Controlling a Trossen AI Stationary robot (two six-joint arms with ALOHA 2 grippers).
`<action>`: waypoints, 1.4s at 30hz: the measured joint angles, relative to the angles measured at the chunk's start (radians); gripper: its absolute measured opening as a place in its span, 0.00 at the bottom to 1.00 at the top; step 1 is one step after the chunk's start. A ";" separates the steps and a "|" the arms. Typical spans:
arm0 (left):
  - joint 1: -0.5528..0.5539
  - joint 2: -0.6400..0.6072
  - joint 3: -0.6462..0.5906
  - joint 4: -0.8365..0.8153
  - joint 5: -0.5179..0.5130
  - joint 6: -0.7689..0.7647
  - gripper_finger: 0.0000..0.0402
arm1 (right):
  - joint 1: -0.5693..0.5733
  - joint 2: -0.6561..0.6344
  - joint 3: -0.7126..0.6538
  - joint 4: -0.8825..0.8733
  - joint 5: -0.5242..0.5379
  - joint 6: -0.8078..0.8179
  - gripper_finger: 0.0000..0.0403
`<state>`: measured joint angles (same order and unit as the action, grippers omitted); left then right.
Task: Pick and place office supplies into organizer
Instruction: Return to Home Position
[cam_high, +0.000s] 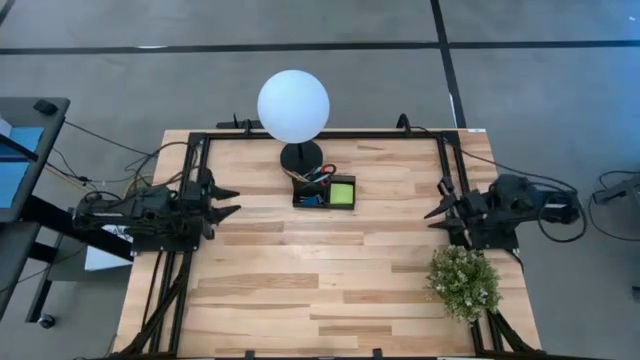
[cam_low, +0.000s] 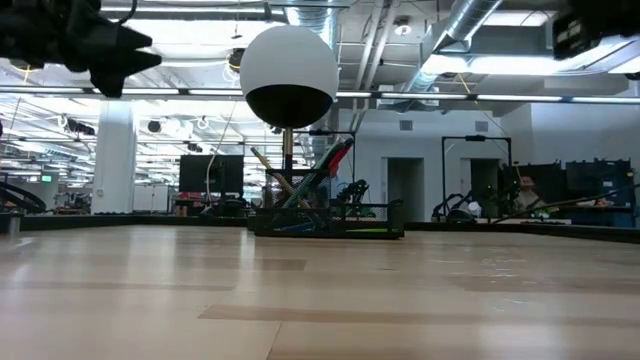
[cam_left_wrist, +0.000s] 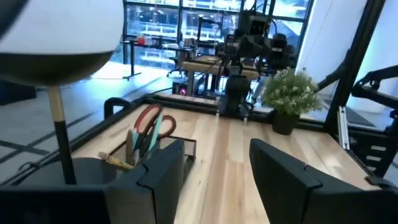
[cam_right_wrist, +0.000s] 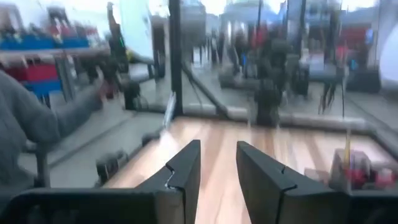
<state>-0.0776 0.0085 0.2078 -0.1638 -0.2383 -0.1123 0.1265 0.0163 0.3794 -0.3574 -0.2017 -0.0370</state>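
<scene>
1. Jaws on both arms stand parted and empty. We see the left gripper (cam_high: 236, 201) with its fingers partly open. The right gripper (cam_high: 436, 200) shows a narrower gap, and neither touches anything.
2. We find the left gripper at the left edge of the table (cam_high: 330, 285) and the right gripper at the right edge. Both point inward, well apart from the organizer (cam_high: 323, 206).
3. We see the organizer at the far middle of the table, just beside the base of the white globe lamp (cam_high: 293, 105). The red-handled scissors (cam_high: 322, 172) stand up in it, and the lime-green sticky-note pad (cam_high: 342, 192) lies in the side nearer the right arm. We spot no loose supplies on the wood.
4. We judge the sorting finished, with only the retreat to rest in hand, and both arms look close to that pose.
5. To do it well, we would keep each arm on its own side and move slowly. The right arm should stay clear of the potted plant (cam_high: 464, 282) just beside it, and nothing should brush the lamp or the organizer.
</scene>
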 joint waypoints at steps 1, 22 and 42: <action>0.000 0.010 0.010 -0.006 -0.005 0.000 0.44 | 0.000 -0.009 -0.004 0.015 -0.001 -0.003 0.24; 0.001 -0.003 -0.196 0.374 0.060 -0.025 0.44 | -0.009 -0.011 -0.373 0.562 -0.018 0.059 0.24; 0.001 0.012 -0.191 0.203 0.052 -0.026 0.44 | -0.031 -0.010 -0.374 0.394 0.061 0.037 0.24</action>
<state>-0.0769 0.0204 0.0170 0.0395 -0.1865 -0.1380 0.0956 0.0059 0.0059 0.0369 -0.1406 -0.0002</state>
